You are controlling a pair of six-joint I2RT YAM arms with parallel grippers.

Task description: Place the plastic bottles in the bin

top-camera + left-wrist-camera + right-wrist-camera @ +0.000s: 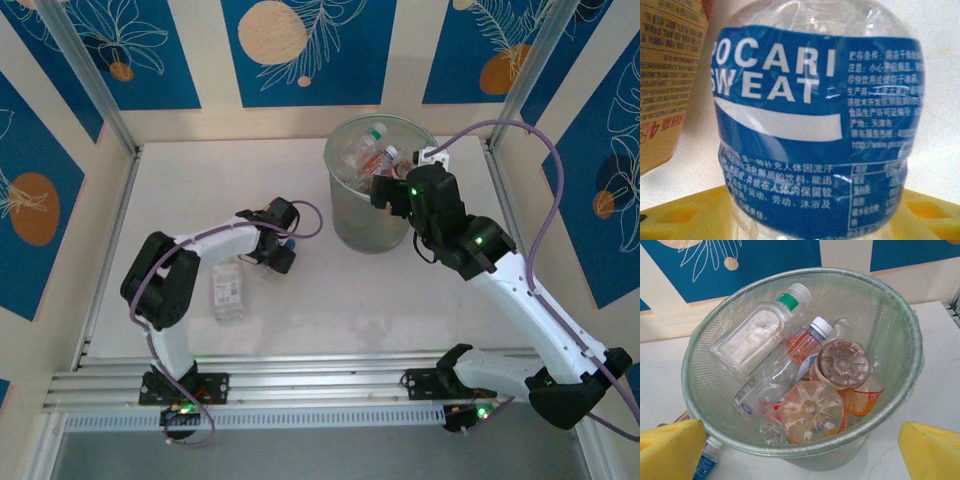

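Inside the bin (pixel 900 325) lie most bottles (pixel 810 410); left of it some remain. My right claw (pixel 802 427) stands open; about the left claw (pixel 278 240) I cannot tell.

A white table (pixel 945 365) lies beneath the right gripper (pixel 800 455); blue flower-patterned wall panels (pixel 765 265) stand ahead of it.

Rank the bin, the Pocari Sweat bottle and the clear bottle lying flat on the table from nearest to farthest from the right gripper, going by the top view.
1. Bin: the right gripper is over its right rim.
2. Pocari Sweat bottle: on the table, left of the bin.
3. Clear bottle: lying flat, farther left and toward the near edge.
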